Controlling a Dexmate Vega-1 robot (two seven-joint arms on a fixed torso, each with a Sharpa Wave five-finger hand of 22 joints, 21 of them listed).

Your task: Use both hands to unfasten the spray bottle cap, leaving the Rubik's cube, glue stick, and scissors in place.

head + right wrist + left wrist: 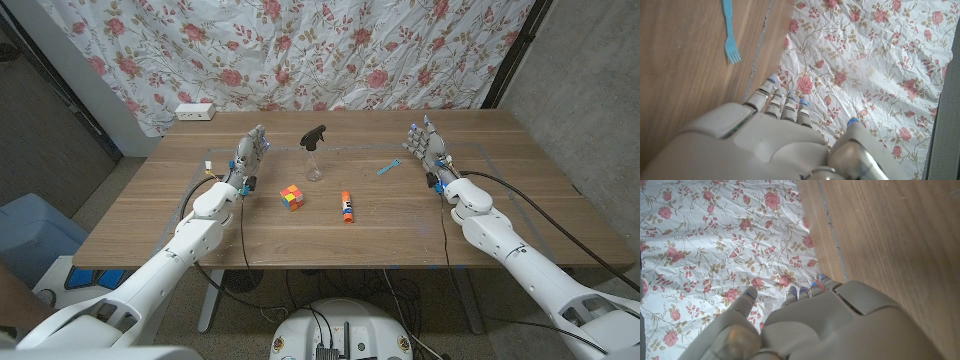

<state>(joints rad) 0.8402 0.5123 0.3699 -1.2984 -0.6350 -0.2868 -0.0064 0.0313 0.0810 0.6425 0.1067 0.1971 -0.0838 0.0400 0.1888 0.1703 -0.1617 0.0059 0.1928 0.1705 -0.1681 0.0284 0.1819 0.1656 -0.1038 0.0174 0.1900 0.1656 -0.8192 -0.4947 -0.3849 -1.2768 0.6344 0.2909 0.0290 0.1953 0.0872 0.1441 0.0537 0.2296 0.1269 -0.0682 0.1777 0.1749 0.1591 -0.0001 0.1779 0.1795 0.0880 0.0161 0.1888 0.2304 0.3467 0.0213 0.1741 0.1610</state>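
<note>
A clear spray bottle (315, 158) with a black trigger cap (314, 135) stands upright at the middle of the wooden table (500, 215). In front of it lie a Rubik's cube (292, 197) and an orange glue stick (346, 208). A small blue fork (388, 168) lies to the bottle's right, and the right wrist view shows the same fork (729, 35). My left hand (250, 160) stands left of the bottle, fingers apart and pointing forward, holding nothing. My right hand (427, 148) stands right of the fork, also spread and holding nothing. Both hands stay apart from the bottle.
A floral curtain (300, 50) hangs behind the table's far edge. A white power strip (195, 111) lies on the table at its far left corner. A blue bin (30, 235) stands on the floor at the left. The wrist views show my left hand (805, 325) and my right hand (775, 145) facing the curtain.
</note>
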